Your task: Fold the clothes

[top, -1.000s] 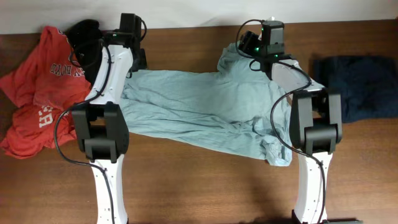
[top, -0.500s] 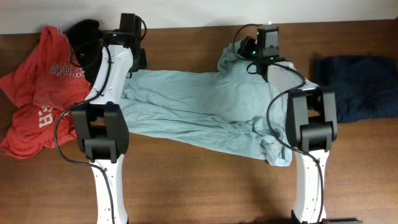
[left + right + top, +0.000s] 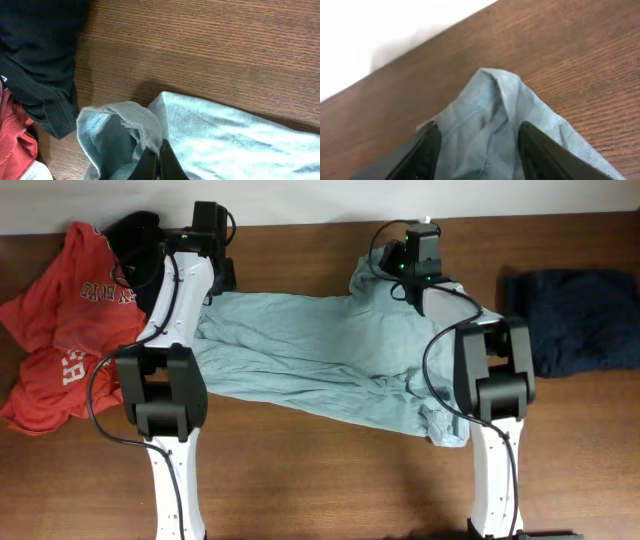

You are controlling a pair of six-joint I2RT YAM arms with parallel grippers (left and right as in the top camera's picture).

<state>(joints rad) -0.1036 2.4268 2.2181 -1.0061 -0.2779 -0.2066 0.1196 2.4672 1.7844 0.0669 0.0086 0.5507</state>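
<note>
Here: both arms at the shirt's far edge, first fold not yet made

The pale grey-blue T-shirt (image 3: 320, 350) lay spread but wrinkled across the middle of the table (image 3: 330, 490), between the two arms, with one near corner bunched beside the right arm. The left gripper (image 3: 155, 164) stood at the shirt's far left corner, its fingers pressed together on a fold of the hem, just beside the black garment (image 3: 35, 60). The right gripper (image 3: 479, 147) stood at the far right corner with its fingers set wide; a raised peak of cloth sat between them, not yet pinched. The red tees (image 3: 60, 330) lay at the table's left end and the navy garment (image 3: 575, 320) at its right end. The step in hand appeared to be securing both far corners. The next move would likely call for the right fingers to close on the peak. Both arms would then need to lift together and carry the far edge toward the near one, cloth kept taut.
</note>
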